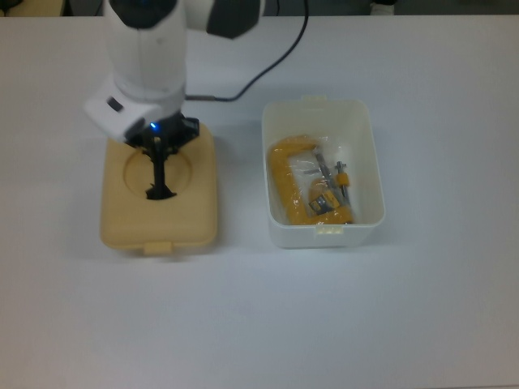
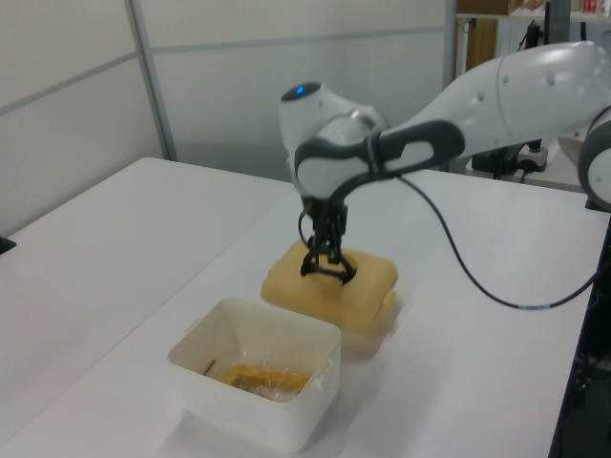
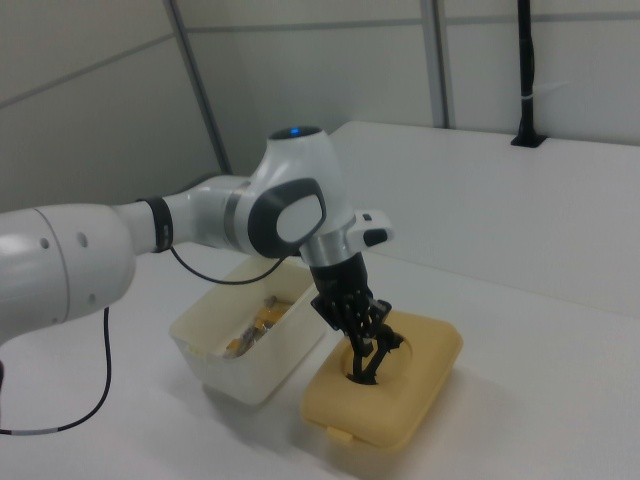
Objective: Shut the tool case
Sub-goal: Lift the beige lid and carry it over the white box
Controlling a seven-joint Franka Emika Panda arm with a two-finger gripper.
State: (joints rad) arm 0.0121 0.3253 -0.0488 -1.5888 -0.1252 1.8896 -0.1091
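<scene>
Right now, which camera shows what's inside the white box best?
The top view: it looks straight down into the box, showing a yellow tool and bagged parts. The left view catches only a sliver of yellow over the near wall; the right view glimpses some contents past the arm.

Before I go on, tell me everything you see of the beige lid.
The beige lid is a rounded rectangular piece of what looks like plastic, with a round recess on top, a black handle standing in it, and a small clip tab on the edge at the top view's bottom. It is off the white box, on that box's left in the top view, roughly level. The left view shows a shadow under it, so it seems lifted off the table. The tool grips the handle.
</scene>
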